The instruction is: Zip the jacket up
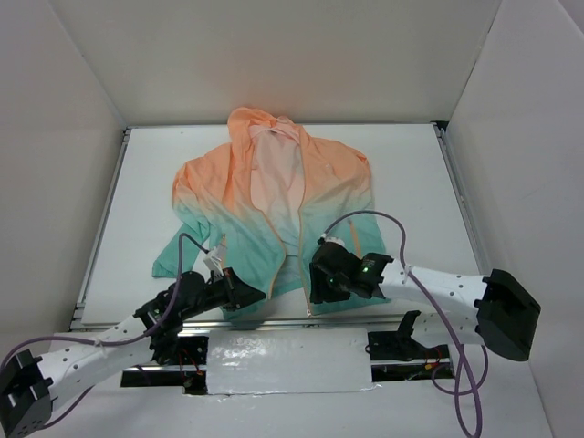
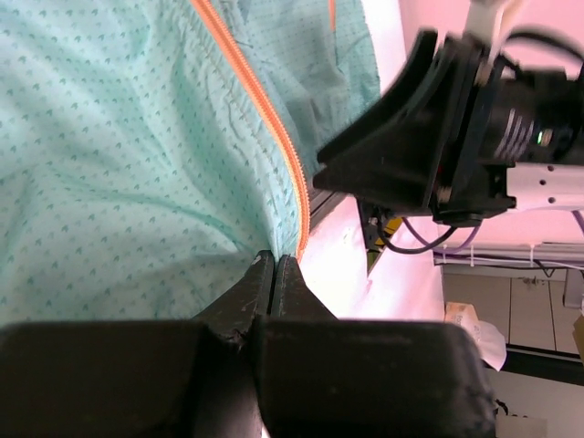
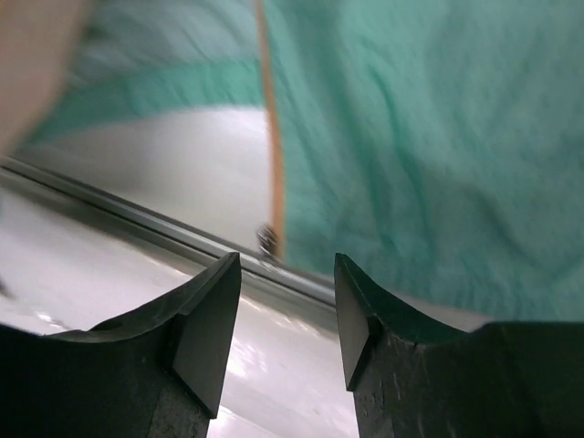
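No legible text, brand, number or sign on the jacket (image 1: 228, 196) or anywhere else in view

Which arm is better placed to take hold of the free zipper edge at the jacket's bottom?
Right. The right claw is open with that zipper edge just ahead of its tips; the left claw is shut on the other front edge of the jacket.

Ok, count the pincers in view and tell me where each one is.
2. The left pincer is shut on the jacket's teal hem beside the orange zipper; the right pincer stands open over the other front panel's bottom corner. None seem hidden.
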Robot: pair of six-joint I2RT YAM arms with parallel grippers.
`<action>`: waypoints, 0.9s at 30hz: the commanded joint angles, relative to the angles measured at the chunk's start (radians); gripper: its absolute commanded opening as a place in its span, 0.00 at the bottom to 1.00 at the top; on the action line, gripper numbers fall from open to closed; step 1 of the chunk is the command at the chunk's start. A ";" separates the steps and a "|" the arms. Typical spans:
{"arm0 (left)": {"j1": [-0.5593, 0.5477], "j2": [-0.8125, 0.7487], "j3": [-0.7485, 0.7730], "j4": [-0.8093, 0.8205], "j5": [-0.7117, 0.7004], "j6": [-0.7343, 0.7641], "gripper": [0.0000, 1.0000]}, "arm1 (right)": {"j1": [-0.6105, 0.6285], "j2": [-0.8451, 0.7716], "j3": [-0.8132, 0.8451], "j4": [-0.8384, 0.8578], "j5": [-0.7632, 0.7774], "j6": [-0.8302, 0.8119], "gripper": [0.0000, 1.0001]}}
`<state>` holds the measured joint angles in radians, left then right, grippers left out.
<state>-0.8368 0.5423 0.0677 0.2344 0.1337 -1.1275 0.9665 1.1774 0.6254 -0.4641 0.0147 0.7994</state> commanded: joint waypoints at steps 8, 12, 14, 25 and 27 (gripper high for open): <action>-0.001 0.034 0.070 0.055 -0.006 0.040 0.00 | 0.146 0.097 0.103 -0.208 0.214 0.069 0.51; -0.001 0.033 0.063 0.060 0.003 0.038 0.00 | 0.155 0.154 0.125 -0.202 0.220 0.064 0.50; -0.001 0.034 0.066 0.052 0.003 0.043 0.00 | 0.162 0.168 0.135 -0.194 0.218 0.064 0.50; -0.001 0.024 0.058 0.039 0.006 0.052 0.00 | 0.167 0.232 0.142 -0.122 0.174 0.046 0.49; -0.001 0.019 0.057 0.033 0.003 0.052 0.00 | 0.169 0.249 0.142 -0.123 0.179 0.047 0.49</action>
<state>-0.8368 0.5728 0.1040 0.2398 0.1318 -1.0988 1.1244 1.4075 0.7372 -0.6189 0.1867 0.8463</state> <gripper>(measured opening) 0.042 0.496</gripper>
